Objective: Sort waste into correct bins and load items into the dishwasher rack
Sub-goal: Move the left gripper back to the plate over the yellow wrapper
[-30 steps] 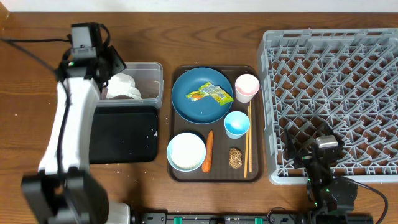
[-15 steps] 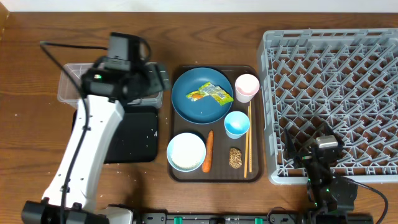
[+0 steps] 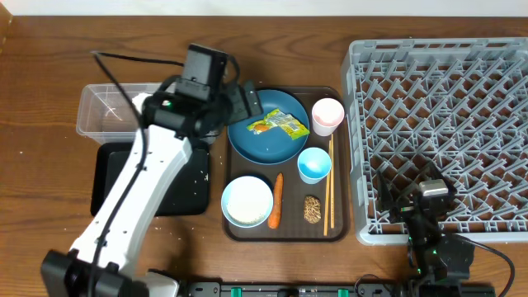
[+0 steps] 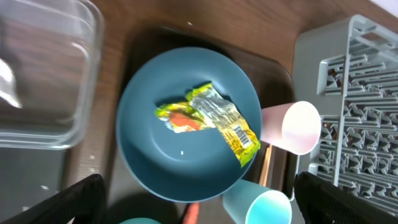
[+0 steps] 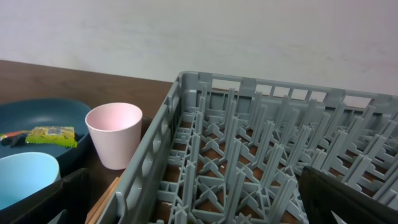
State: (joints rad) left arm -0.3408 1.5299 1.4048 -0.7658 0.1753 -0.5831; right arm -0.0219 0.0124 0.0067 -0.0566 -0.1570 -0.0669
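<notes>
My left gripper (image 3: 241, 99) hangs open and empty over the left rim of the dark-blue plate (image 3: 268, 140). The yellow-green wrapper (image 4: 214, 118) lies on that plate (image 4: 155, 155). The left wrist view has both black fingers (image 4: 74, 199) spread at the bottom corners. The pink cup (image 3: 327, 115), light-blue cup (image 3: 314, 164), bowl (image 3: 247, 200), carrot (image 3: 275, 200), brown lump (image 3: 312, 209) and chopsticks (image 3: 329, 186) sit on the brown tray. A bit of white napkin (image 4: 7, 84) shows inside the clear tub (image 3: 103, 115). My right gripper (image 3: 422, 202) is open over the grey rack.
The black tray (image 3: 186, 194) lies in front of the tub, partly under my left arm, with a few white grains on it. The brown serving tray (image 3: 342, 227) sits between the bins and the rack. In the right wrist view, the rack's wall (image 5: 149, 162) stands close to the pink cup (image 5: 114, 134).
My left arm swung right, from over the clear tub to the plate's left rim, with its jaws now wide. The napkin stayed in the tub. The right arm has not moved.
</notes>
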